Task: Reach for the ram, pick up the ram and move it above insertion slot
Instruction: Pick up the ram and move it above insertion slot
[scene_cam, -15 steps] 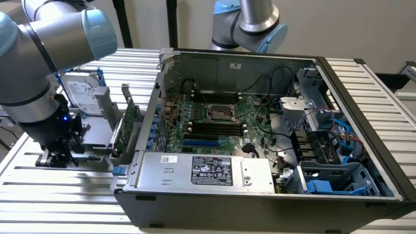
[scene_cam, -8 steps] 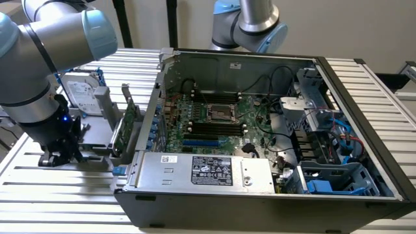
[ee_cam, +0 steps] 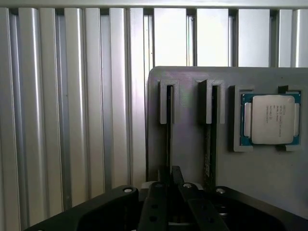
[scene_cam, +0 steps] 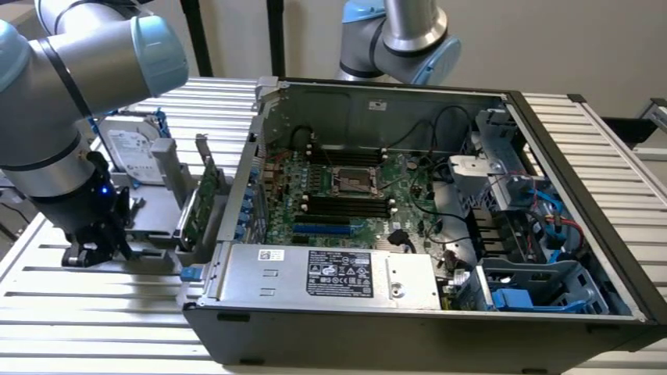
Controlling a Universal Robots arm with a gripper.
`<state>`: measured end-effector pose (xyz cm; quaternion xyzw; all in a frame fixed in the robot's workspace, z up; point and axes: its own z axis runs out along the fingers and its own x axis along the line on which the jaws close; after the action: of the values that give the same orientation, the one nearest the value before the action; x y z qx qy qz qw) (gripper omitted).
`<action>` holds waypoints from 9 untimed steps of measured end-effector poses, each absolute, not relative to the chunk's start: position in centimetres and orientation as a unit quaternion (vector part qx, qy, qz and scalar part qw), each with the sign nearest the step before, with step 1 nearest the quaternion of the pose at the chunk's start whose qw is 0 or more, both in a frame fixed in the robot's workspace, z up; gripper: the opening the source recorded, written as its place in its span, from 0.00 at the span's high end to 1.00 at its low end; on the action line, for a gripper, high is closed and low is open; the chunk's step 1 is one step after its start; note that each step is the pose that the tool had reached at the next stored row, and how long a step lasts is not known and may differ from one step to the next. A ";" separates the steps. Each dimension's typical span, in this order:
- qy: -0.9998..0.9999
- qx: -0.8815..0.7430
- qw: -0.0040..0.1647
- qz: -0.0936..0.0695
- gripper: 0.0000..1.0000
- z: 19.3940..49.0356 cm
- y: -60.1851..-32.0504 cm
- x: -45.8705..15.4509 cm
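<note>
Exterior cam: up high and set back from the grey holder (scene_cam: 156,207), looking down at an angle, wide enough to take in the open PC case (scene_cam: 417,336) just beside the holder. Wrist cam: straight down past the gripper (ee_cam: 171,175), way closer, right above the holder. Shared bit: the holder plus slatted table (ee_cam: 72,106) around it.
</note>
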<state>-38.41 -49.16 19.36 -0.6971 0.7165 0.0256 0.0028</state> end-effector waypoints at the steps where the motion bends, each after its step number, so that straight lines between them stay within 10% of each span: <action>1: 0.718 -0.696 0.003 0.026 0.86 19.4 -49.2 -38.4; 9: 0.719 -0.695 0.003 0.026 0.86 19.4 -49.2 -38.4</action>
<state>-38.41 -49.16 19.35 -0.6946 0.7189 0.0255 0.0030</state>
